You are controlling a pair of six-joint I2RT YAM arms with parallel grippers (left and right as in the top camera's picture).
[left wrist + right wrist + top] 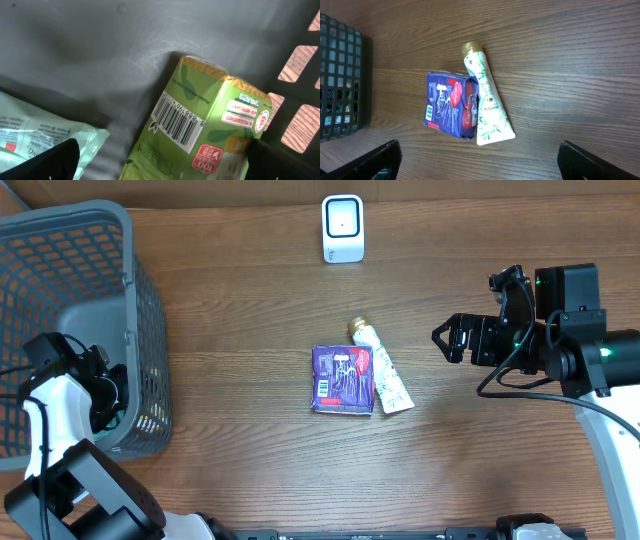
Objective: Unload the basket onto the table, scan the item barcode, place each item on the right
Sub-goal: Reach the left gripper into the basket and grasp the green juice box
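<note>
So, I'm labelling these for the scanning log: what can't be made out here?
Overhead: basket contents, hidden by its wall and the left arm.
Left wrist: pale pack, cut by left edge; green packet, cut by bottom edge.
Right wrist: purple pack print, too small.

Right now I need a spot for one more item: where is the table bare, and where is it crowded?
The table is bare between the basket and the purple packet, between the tube and the right gripper, and between the scanner and the tube's cap. Crowded: packet and tube touch mid-table.
</note>
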